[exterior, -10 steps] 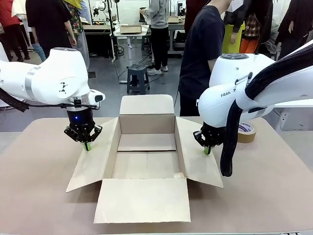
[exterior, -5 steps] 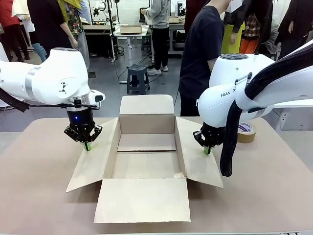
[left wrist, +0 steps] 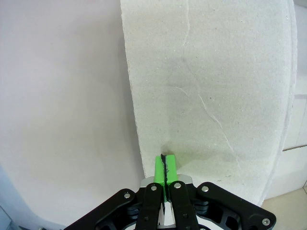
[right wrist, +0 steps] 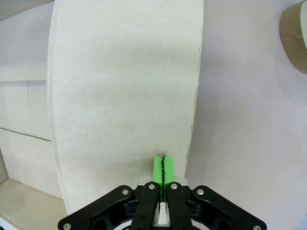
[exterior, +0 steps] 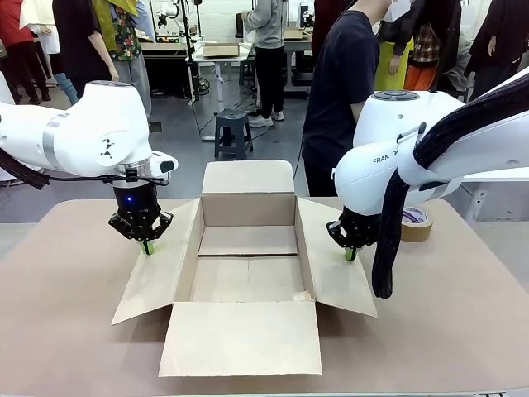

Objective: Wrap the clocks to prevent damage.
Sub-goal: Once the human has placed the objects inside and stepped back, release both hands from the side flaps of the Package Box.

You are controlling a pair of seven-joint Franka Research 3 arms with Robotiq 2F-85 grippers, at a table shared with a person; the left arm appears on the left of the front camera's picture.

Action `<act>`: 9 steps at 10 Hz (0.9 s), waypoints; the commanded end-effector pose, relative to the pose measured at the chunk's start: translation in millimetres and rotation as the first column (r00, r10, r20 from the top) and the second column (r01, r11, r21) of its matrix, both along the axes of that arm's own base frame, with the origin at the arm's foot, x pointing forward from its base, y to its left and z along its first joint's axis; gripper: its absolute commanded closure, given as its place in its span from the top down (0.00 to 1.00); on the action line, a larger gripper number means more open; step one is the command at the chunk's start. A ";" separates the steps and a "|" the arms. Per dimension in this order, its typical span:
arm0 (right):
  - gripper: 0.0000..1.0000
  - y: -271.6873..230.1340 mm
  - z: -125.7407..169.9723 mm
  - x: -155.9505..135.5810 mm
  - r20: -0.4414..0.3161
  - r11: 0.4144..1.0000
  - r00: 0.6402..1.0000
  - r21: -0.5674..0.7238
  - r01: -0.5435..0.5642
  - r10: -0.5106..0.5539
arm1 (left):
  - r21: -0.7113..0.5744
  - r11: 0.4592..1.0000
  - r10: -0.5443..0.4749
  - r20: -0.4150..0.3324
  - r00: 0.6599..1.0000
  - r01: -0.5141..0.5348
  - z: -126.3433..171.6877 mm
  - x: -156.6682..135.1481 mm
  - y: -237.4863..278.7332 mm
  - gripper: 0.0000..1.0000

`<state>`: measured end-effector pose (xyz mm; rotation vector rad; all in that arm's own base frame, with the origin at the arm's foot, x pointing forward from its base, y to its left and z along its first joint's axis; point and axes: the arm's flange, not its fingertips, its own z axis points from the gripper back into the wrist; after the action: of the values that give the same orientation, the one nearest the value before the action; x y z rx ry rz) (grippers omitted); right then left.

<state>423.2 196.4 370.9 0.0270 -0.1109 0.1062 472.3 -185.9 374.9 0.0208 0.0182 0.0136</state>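
An open cardboard box [exterior: 248,209] stands in the middle of the table with all its flaps spread outward and nothing inside. My left gripper [exterior: 147,247] is shut, its green tips pointing down at the outer edge of the box's left flap [exterior: 157,277]. In the left wrist view the shut gripper [left wrist: 164,165] rests just inside that flap's [left wrist: 206,86] edge. My right gripper [exterior: 350,255] is shut too, tips down on the right flap [exterior: 335,277]. The right wrist view shows this gripper [right wrist: 163,167] on its flap [right wrist: 124,86], near the edge.
A roll of brown tape [exterior: 416,222] lies on the table behind my right arm; in the right wrist view the tape roll [right wrist: 293,38] sits at the upper right. A person in a dark shirt [exterior: 339,91] stands at the table's far side.
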 end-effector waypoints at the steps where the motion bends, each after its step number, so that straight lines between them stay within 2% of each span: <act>1: 0.01 -0.2 -3.1 0.4 -0.002 1.000 1.000 -0.010 0.010 -0.010 | -0.001 1.000 -0.005 0.000 1.000 0.005 -0.4 -0.1 -0.2 0.00; 9: 0.01 -0.2 -3.1 0.4 -0.002 1.000 1.000 -0.010 0.010 -0.010 | -0.001 1.000 -0.005 0.000 1.000 0.005 -0.4 -0.1 -0.2 0.00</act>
<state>423.2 196.4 370.9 0.0270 -0.1109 0.1062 472.3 -185.9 374.9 0.0208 0.0182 0.0136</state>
